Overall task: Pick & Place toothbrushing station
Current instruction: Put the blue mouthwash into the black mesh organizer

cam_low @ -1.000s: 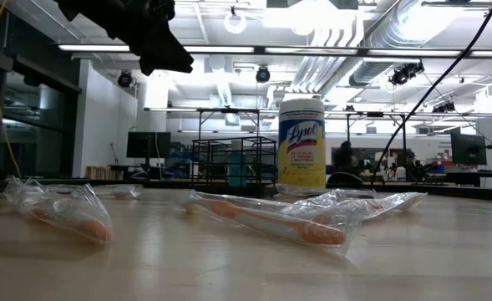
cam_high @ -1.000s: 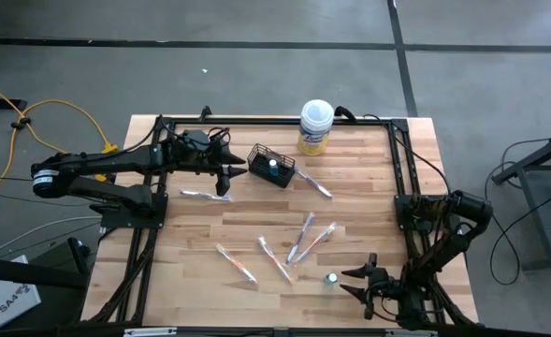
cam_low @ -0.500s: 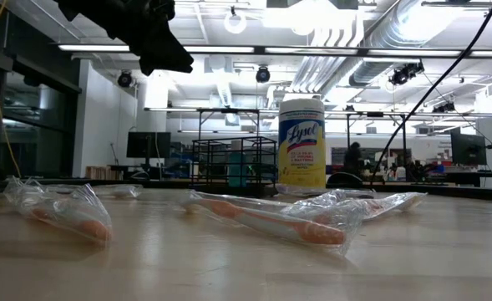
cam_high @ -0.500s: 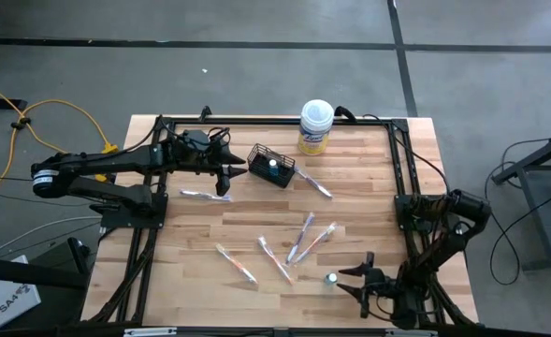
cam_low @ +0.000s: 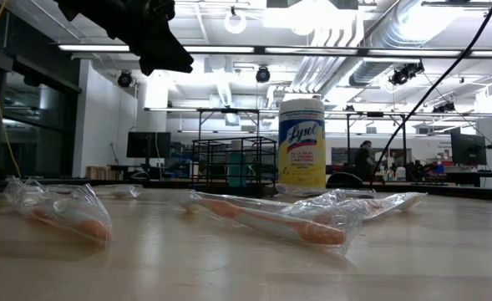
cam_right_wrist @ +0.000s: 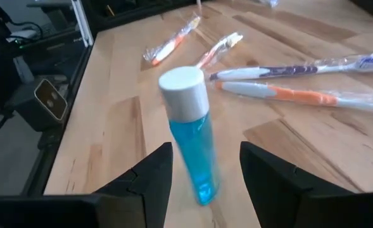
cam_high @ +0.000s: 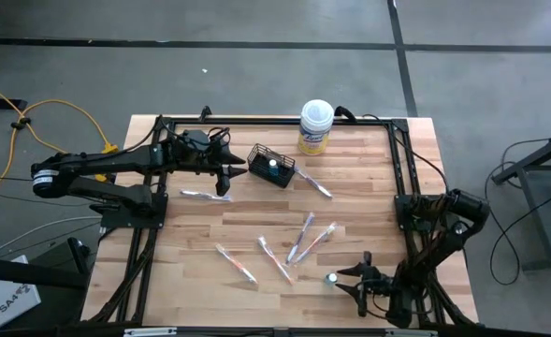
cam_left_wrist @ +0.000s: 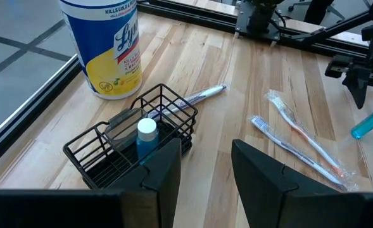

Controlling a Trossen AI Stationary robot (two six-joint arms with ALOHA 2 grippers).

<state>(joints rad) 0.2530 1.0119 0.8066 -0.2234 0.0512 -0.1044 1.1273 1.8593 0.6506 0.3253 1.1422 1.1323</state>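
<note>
Between the spread, empty fingers of the right gripper [cam_right_wrist: 202, 174] stands a blue tube [cam_right_wrist: 189, 133], lined up for grabbing. Across the table, the left gripper [cam_left_wrist: 205, 168] hangs parted, empty, beside the wire basket [cam_left_wrist: 132, 142]; toothbrushes [cam_high: 298, 239] lie scattered between.

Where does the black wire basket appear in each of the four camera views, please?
High view: black wire basket sits at the table's far middle, just left of the yellow-labelled canister.
Low view: basket stands in the background near the centre, left of the canister.
Left wrist view: basket is lower left, beyond the left claw.
Right wrist view: only a corner of the basket shows, at the top right edge.
Shared landmark: the canister.
</note>
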